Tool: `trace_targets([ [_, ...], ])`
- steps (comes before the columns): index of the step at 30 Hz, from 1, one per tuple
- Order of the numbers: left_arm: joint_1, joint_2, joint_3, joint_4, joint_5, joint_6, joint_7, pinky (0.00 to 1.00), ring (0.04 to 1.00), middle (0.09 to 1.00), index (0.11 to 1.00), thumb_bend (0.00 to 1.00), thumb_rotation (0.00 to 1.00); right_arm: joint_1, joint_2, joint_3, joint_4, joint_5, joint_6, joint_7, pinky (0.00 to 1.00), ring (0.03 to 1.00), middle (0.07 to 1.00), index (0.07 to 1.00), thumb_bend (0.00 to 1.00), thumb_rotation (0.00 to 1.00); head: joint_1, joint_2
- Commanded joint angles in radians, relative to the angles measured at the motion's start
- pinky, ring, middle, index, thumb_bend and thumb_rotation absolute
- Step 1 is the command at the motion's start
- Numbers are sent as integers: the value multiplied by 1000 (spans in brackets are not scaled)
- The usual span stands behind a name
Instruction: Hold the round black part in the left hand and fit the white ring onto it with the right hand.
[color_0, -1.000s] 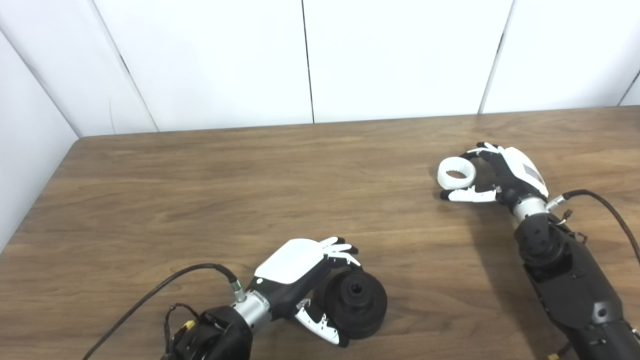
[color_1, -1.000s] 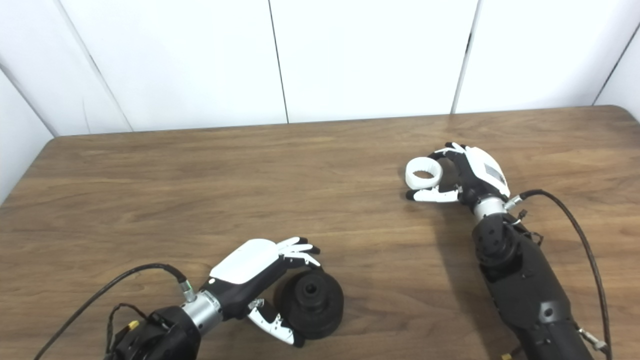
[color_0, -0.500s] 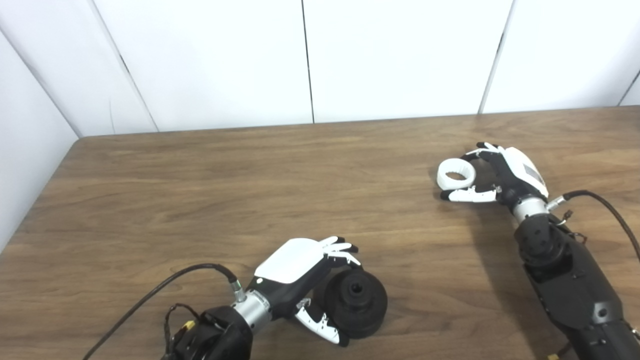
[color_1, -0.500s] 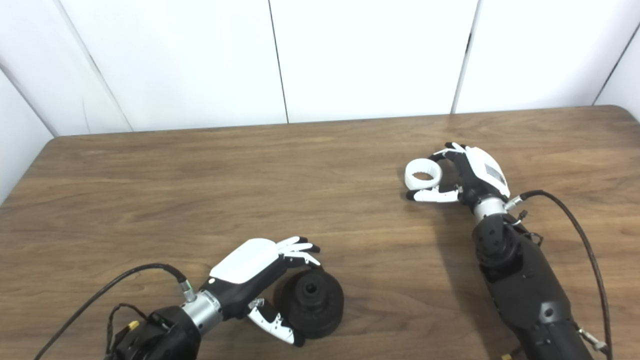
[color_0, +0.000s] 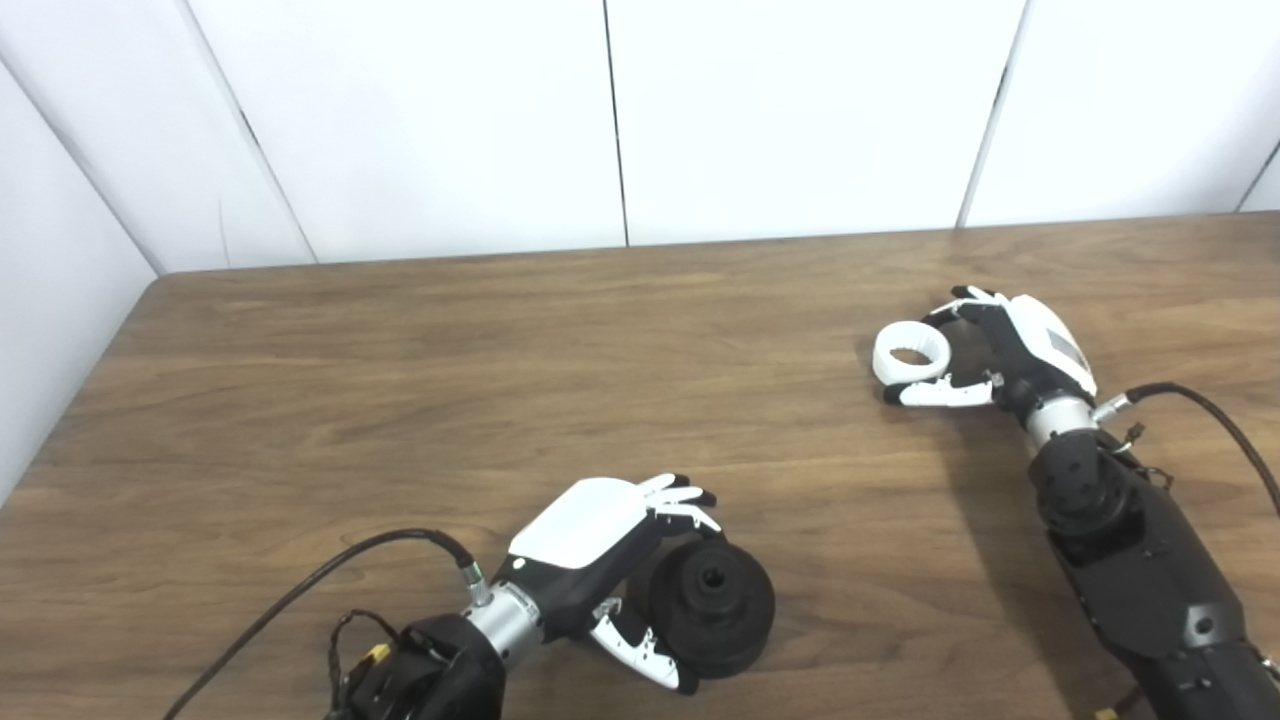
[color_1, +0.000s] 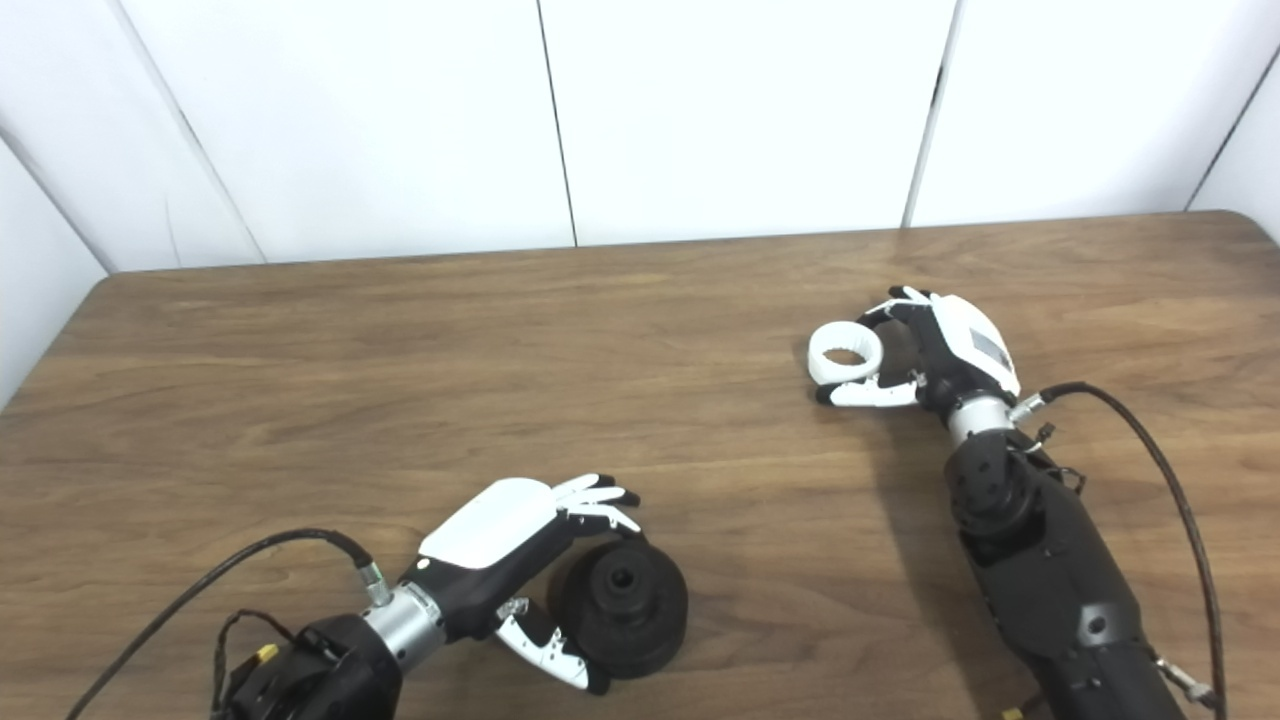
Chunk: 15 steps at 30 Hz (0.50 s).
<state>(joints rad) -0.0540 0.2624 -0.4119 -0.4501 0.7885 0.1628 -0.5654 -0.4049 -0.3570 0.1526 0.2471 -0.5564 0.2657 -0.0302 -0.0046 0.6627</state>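
Little differs on the left side from a second ago: the left hand cups the round black part near the table's front edge, fingers draped over its top rim and thumb at its near side. The part appears to rest on the wood, bore facing up, so the grasp looks loose, not yet a lift. Well apart to the right, the right hand pinches the white ring between fingers behind and thumb in front. Compared with the earlier frames, the ring has barely moved and seems tilted about the same, which suggests the grasp has settled. That likely means the lift and then the carry across toward the black part come next.
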Motion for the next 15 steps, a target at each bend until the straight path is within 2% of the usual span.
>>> trace_targets([
  [1,-10,1,8,-27,0,0,6,831,967,914,693,893,212,-43,-6,-7,-17,-1,-23,-17,927,974,918,643,839,272,-1,1],
  [15,-13,2,10,-21,-5,-7,8,838,967,916,692,892,222,-41,-4,-15,-12,7,-37,-33,930,966,909,609,834,247,1,0],
])
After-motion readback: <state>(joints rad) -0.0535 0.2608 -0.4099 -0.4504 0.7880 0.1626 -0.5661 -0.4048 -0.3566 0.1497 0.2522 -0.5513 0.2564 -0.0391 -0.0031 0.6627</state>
